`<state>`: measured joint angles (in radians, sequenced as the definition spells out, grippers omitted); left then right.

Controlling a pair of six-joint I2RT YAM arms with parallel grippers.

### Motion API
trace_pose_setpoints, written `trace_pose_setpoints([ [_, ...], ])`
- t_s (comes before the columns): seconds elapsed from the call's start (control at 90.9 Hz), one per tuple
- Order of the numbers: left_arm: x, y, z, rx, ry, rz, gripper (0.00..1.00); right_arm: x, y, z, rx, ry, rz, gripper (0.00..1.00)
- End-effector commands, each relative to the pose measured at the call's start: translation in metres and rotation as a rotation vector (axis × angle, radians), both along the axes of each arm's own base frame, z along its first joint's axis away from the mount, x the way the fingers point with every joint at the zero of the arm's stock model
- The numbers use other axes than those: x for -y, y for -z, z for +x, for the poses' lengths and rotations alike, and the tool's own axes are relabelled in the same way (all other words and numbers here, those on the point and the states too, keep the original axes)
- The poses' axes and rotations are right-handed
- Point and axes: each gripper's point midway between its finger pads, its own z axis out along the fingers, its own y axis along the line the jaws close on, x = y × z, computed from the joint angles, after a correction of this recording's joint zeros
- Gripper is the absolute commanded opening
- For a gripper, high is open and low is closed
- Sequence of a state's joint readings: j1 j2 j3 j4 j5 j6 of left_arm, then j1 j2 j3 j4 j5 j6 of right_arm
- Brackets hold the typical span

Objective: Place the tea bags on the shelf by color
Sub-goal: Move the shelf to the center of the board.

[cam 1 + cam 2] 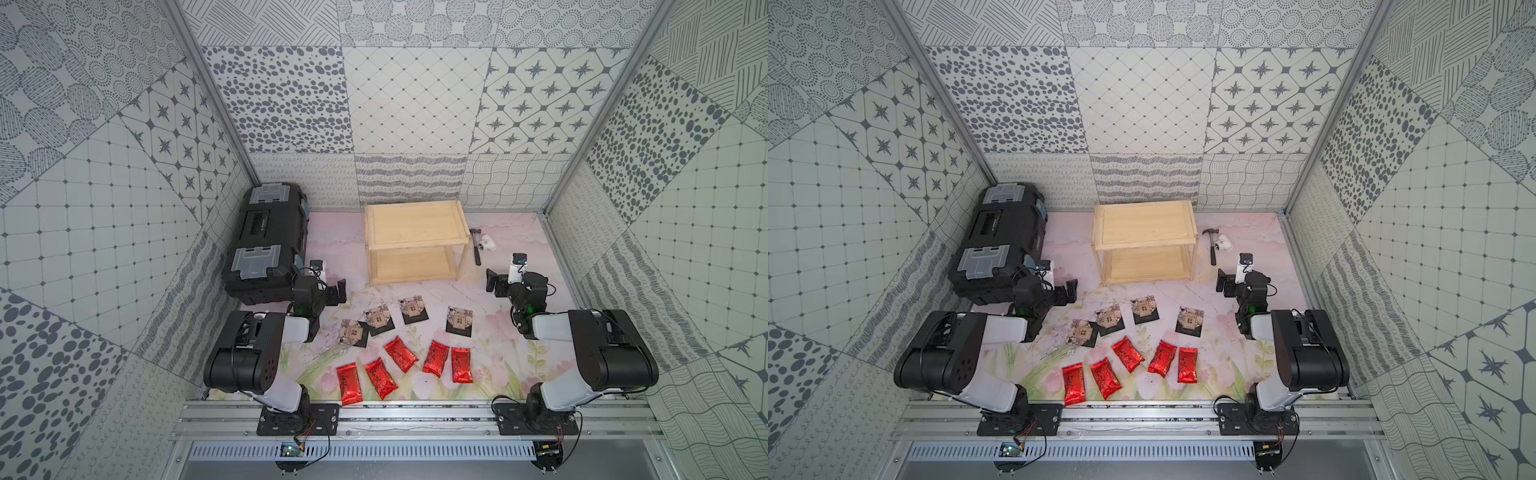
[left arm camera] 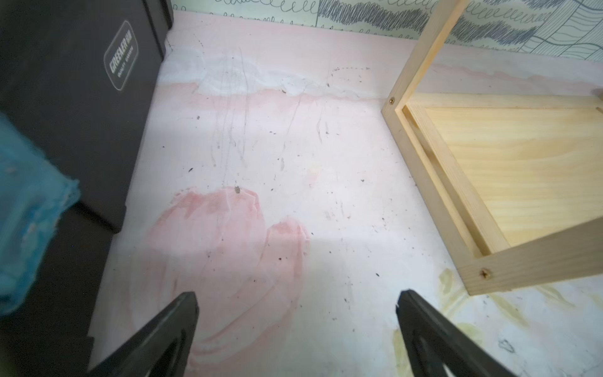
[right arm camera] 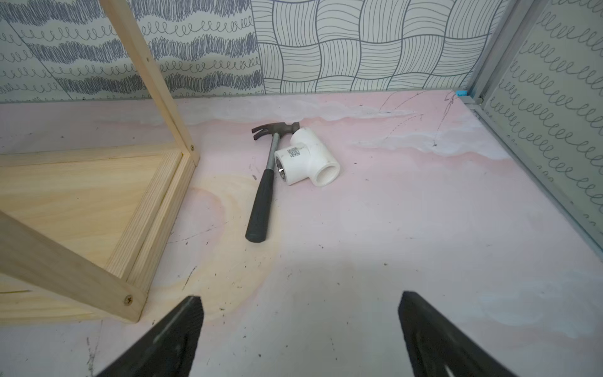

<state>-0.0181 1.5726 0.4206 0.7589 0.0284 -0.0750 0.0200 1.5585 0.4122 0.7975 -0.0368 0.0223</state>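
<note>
Counted five red pouches (image 1: 400,354) nearest, four black sachets (image 1: 413,309) behind, all loose on table (image 1: 498,345). Found shelf (image 1: 415,245) bare. Noted left gripper (image 2: 297,302), right gripper (image 3: 300,303) spread wide, empty. To place: all nine.

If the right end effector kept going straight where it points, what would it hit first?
Likely the hammer and the white pipe fitting beside it, which lie ahead of the open right end effector. It seems angled down, so it might meet the tabletop first; depth is unclear.
</note>
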Motion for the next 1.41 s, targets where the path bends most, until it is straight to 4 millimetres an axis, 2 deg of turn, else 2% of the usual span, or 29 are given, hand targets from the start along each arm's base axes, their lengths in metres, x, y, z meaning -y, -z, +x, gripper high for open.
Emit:
trace_pose_setpoints([
  [0.0, 0.001, -0.014, 0.007, 0.068, 0.01, 0.022, 1.0, 0.0, -0.01, 0.004, 0.035, 0.001, 0.005, 0.99],
  [0.418, 0.0, -0.014, 0.008, 0.063, 0.012, 0.013, 1.0, 0.001, -0.011, 0.005, 0.04, 0.009, 0.005, 0.99],
  [0.506, -0.006, -0.018, 0.009, 0.077, -0.024, 0.037, 0.99, 0.016, -0.027, 0.001, 0.042, 0.132, -0.017, 0.99],
  [0.539, -0.01, -0.023, 0.005, 0.066, -0.063, 0.062, 0.99, 0.02, -0.039, 0.0, 0.03, 0.169, -0.022, 0.99],
  [0.616, -0.017, -0.048, 0.002, 0.005, -0.168, 0.104, 1.0, 0.031, -0.055, -0.011, -0.057, 0.301, 0.014, 0.99],
  [0.638, -0.018, -0.05, -0.001, -0.034, -0.188, 0.112, 1.0, 0.033, -0.063, -0.014, -0.072, 0.339, 0.022, 0.99],
  [0.759, -0.024, -0.078, -0.009, -0.131, -0.351, 0.08, 1.0, 0.012, -0.093, -0.028, -0.052, 0.359, 0.018, 0.99],
  [0.836, -0.012, -0.09, -0.015, -0.144, -0.377, 0.021, 0.99, -0.012, -0.106, -0.036, -0.067, 0.265, 0.044, 0.99],
  [0.935, 0.006, -0.107, -0.026, -0.166, -0.418, -0.143, 1.0, -0.04, -0.104, -0.05, -0.17, 0.11, 0.114, 0.99],
  [1.023, 0.029, -0.129, -0.035, -0.178, -0.333, -0.206, 0.99, -0.07, -0.097, -0.064, -0.26, -0.053, 0.184, 0.99],
  [1.078, 0.048, -0.142, -0.039, -0.16, -0.223, -0.231, 1.0, -0.081, -0.092, -0.07, -0.301, -0.105, 0.215, 0.99],
  [1.221, 0.085, -0.158, -0.048, -0.159, -0.001, -0.296, 0.97, -0.091, -0.093, -0.074, -0.341, -0.171, 0.217, 0.98],
  [1.31, 0.111, -0.164, -0.052, -0.183, 0.142, -0.343, 0.93, -0.087, -0.091, -0.071, -0.324, -0.161, 0.178, 0.9],
  [1.398, 0.129, -0.166, -0.051, -0.217, 0.234, -0.385, 0.91, -0.084, -0.092, -0.062, -0.288, -0.155, 0.141, 0.88],
])
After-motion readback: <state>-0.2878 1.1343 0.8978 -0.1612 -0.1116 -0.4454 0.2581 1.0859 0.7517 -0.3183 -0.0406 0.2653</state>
